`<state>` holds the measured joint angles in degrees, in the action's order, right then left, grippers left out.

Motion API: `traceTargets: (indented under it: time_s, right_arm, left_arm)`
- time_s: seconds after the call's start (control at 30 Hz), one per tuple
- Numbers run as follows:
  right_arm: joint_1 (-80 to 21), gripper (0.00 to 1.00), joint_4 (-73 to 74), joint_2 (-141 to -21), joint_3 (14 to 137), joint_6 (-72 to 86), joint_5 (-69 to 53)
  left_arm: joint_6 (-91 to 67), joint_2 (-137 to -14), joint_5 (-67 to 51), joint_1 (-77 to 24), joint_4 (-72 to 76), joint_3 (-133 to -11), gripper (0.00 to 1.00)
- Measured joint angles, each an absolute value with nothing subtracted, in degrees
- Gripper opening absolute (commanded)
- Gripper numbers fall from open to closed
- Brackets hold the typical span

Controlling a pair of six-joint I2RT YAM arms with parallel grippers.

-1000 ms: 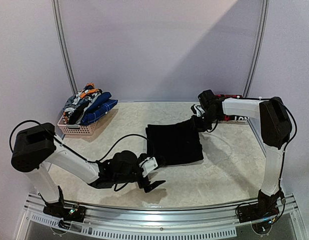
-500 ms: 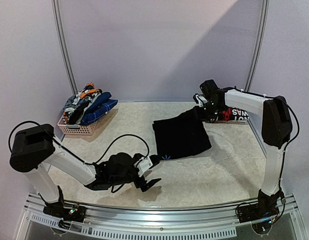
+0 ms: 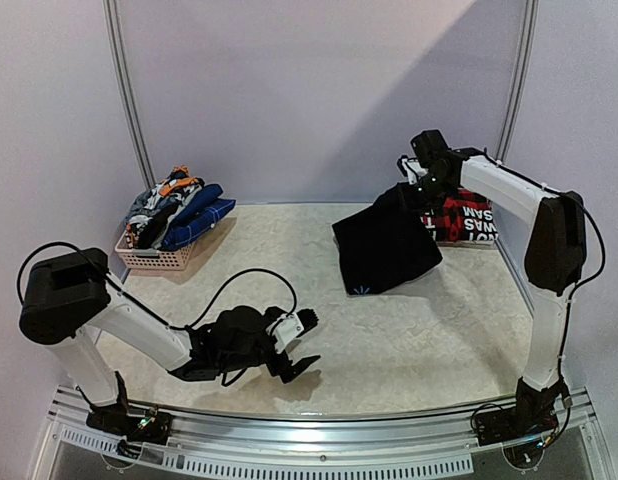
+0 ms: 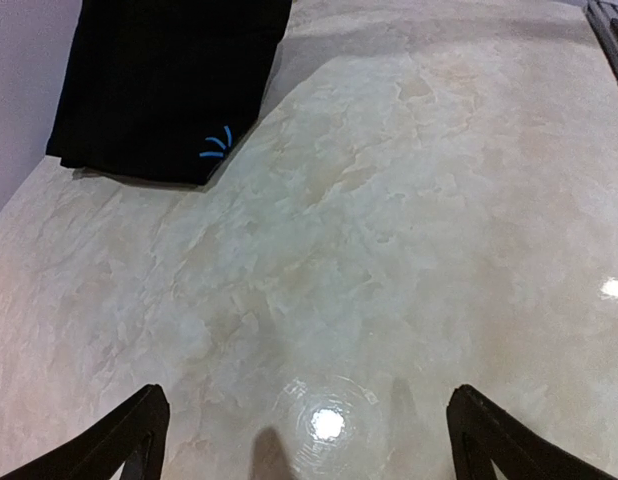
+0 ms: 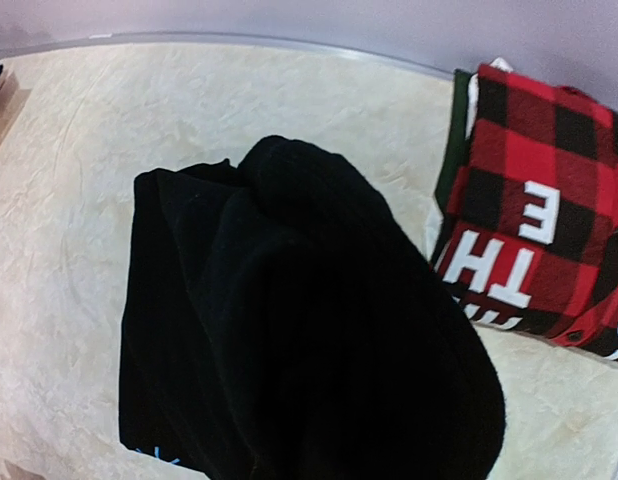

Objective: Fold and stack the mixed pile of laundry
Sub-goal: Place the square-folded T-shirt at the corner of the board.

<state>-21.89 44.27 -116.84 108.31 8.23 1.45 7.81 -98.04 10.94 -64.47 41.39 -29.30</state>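
One far corner of the folded black fabric garment is pinched in the nearly closed jaws of the right gripper, raised at the far right. The cloth hangs down and leftward from there, its long axis slanting toward the near left. Just right of it, partly behind it, lies the folded red-and-black plaid garment with white letters, probably the stacking spot, and the right arm is nearer. The left gripper hovers low at the near left, jaws wide and empty, well apart. The mixed laundry pile fills a pale lattice plastic basket, far left.
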Motion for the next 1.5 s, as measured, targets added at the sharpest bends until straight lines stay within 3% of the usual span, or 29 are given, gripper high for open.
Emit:
traceTargets:
  time_s: [0.87, 1.5]
  right_arm:
    - [-15.3, 0.00, 52.8, -126.2, 134.6, 6.0, 11.2]
    - [-13.9, 0.00, 55.2, -126.2, 140.4, 4.8, 11.9]
  left_arm:
    - [6.3, -98.8, 9.6, -64.5, 42.9, -29.3, 0.98]
    - [5.7, -100.5, 8.1, -64.4, 43.4, -29.3, 0.98]
